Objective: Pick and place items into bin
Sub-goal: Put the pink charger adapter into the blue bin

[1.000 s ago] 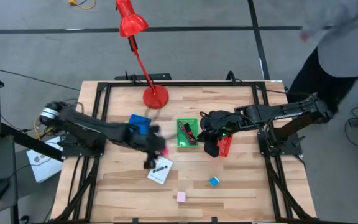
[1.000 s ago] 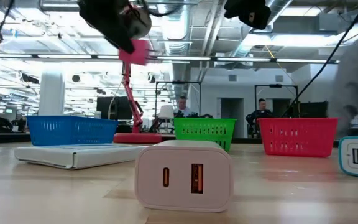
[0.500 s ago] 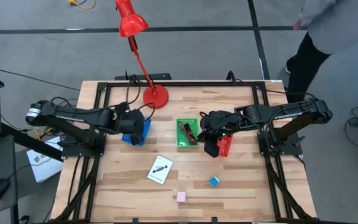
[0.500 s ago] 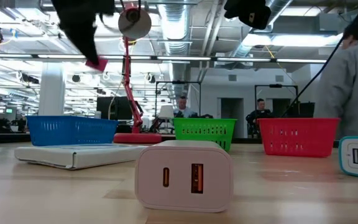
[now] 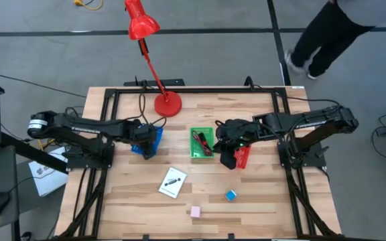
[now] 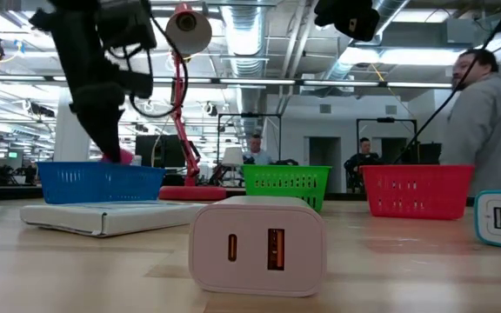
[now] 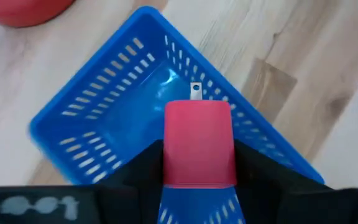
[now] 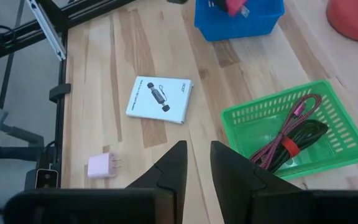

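Observation:
My left gripper (image 5: 145, 137) is shut on a pink cube (image 7: 197, 140) and stands over the blue bin (image 7: 104, 118). In the low view the cube (image 6: 120, 156) sits at the level of the bin's rim (image 6: 101, 169). My right gripper (image 8: 196, 155) hovers, open by a narrow gap, between the green bin (image 5: 202, 143) and the red bin (image 5: 242, 156). The white card (image 5: 172, 182), a second pink cube (image 5: 195, 211) and the small blue cube (image 5: 230, 195) lie flat on the table. The dark red cable (image 8: 291, 127) lies in the green bin. My left gripper pinches the pink cube by its two opposite sides (image 7: 169, 155) between the fingers (image 7: 142, 168), coming from above and pointing down. The cube is lifted clear, with its metal prong (image 7: 195, 91) pointing down into the blue bin.
The red desk lamp's base (image 5: 167, 104) stands just beyond the blue bin. A black cable shares the green bin. A person (image 6: 494, 113) stands beyond the table's far right corner. Bare wood lies between the card and the near edge.
My left gripper has carried the pink cube from above the white card toward the table's far left, over the blue bin, then lowered it to the bin's rim. It has stayed shut on the cube. The person behind the table has walked on.

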Robot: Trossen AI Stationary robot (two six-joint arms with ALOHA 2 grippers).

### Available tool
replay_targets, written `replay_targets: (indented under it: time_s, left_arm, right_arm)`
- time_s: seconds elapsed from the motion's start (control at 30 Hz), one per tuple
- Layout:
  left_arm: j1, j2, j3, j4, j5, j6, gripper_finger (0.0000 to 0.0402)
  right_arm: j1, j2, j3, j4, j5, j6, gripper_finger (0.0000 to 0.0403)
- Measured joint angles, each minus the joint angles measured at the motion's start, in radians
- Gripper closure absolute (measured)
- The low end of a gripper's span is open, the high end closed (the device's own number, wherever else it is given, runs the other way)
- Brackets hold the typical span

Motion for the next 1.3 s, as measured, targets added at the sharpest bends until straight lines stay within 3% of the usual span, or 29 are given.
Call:
replay_targets:
  time_s: [0.47,0.83,1.1,1.3]
  left_arm:
    - [0.099,0.000,-0.122,0.121,-0.012,0.072,0.0247]
    - [0.113,0.000,-0.122,0.150,0.030,0.504,0.0244]
    - [0.113,0.000,-0.122,0.187,0.040,0.636,0.0244]
    - [0.123,0.000,-0.121,0.228,0.066,0.626,0.0241]
  right_arm:
    - [0.000,0.000,0.000,0.000,0.000,0.000,0.0337]
    - [0.000,0.000,0.000,0.000,0.000,-0.001,0.0337]
    - [0.000,0.000,0.000,0.000,-0.001,-0.002,0.0337]
    - [0.000,0.000,0.000,0.000,-0.002,-0.053,0.0337]
